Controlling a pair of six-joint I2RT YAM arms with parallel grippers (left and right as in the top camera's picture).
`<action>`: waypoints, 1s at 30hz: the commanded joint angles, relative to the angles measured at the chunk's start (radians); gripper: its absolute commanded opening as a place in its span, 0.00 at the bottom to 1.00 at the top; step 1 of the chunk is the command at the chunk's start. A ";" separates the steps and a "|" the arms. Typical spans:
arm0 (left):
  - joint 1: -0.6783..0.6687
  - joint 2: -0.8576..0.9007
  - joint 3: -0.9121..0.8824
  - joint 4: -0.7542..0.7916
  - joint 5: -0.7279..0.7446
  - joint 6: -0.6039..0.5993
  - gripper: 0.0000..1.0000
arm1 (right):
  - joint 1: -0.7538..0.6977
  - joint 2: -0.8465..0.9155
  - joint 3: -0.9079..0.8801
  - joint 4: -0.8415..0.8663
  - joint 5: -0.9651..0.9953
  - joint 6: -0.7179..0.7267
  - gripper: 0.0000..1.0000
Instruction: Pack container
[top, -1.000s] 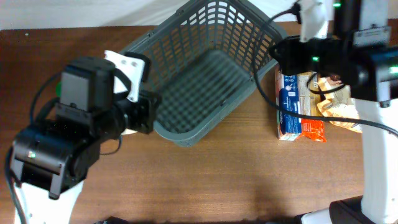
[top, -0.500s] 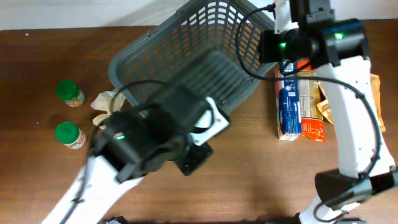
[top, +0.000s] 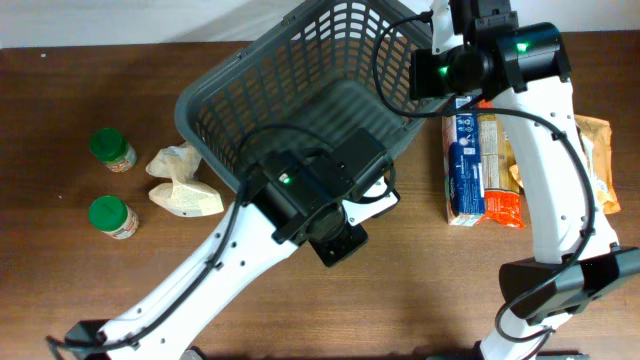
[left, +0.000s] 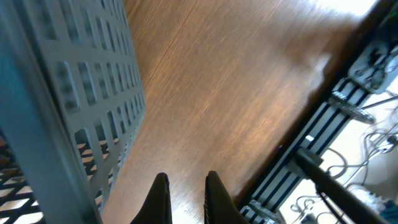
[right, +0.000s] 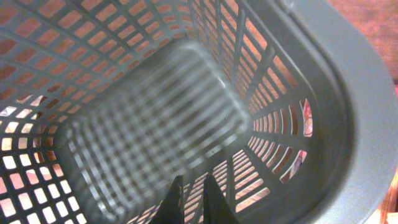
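Note:
The container (top: 215, 85) is a large dark grey lattice basket at the back centre of the table, and I see nothing in it. My left gripper (top: 342, 240) hangs over the table just in front of the basket's near corner. In the left wrist view the basket wall (left: 74, 93) is at the left, and the fingers (left: 186, 190) are close together with only bare table between them. My right gripper (top: 445, 75) is over the basket's right rim. The right wrist view looks down into the basket (right: 348, 93). Its fingers (right: 191, 190) are nearly together and hold nothing.
Two green-lidded jars (top: 112, 150) (top: 110, 215) and a crumpled beige bag (top: 182, 185) lie left of the basket. A blue, white and orange packet (top: 470, 170) and tan snack bags (top: 590, 160) lie to its right. The table's edge and a frame (left: 323, 143) show in the left wrist view.
My left arm has swung from the left side to the front of the basket, uncovering the jars and the bag. My right arm has moved left over the basket's right rim.

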 joint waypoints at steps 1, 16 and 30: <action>-0.002 0.029 0.005 -0.004 -0.056 0.026 0.02 | 0.004 0.008 0.004 -0.012 0.018 0.008 0.04; 0.126 0.039 0.005 -0.003 -0.102 0.025 0.02 | 0.005 0.008 -0.090 -0.069 0.060 0.009 0.04; 0.333 0.039 0.005 0.024 -0.102 0.010 0.02 | 0.006 0.006 -0.090 -0.201 0.057 0.008 0.04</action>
